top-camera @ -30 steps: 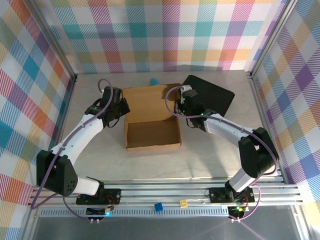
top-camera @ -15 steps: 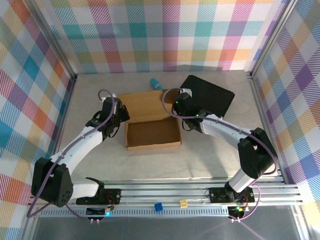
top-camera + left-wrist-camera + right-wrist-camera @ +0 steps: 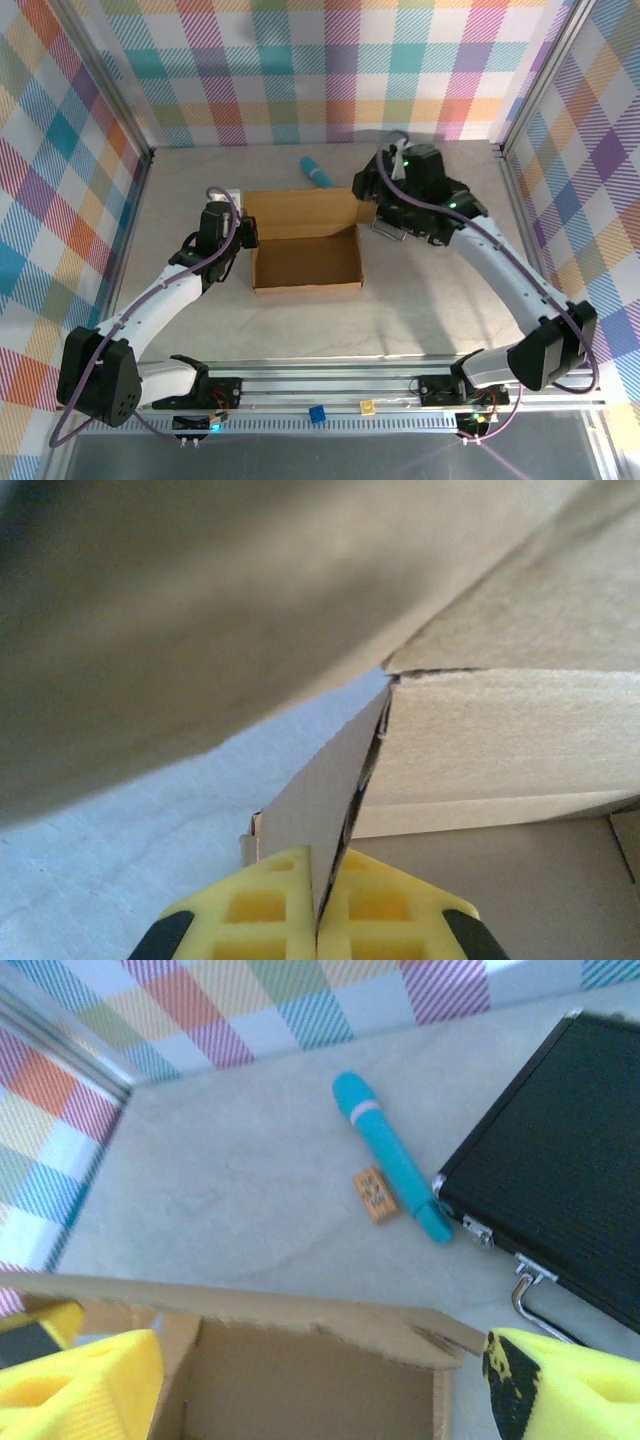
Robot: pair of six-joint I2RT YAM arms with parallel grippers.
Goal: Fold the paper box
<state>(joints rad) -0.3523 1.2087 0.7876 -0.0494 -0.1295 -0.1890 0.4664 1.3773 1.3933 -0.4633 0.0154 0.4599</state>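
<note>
The paper box (image 3: pixel 305 262), a plain brown corrugated cardboard mailer, sits mid-table with its tray walls up. Its far lid flap is not yet closed. The left gripper (image 3: pixel 318 900) pinches the box's left wall, and the right gripper (image 3: pixel 366 192) hovers spread and empty at the far-right corner.

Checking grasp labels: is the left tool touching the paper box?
Touching. The left wrist view shows the left tool shut on a wall of the paper box, cardboard pinched between its yellow fingers.

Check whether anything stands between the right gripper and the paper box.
Nothing visible does. The open right gripper hangs directly over the paper box, at its far flap. The teal pen and black case lie beyond the box.
</note>
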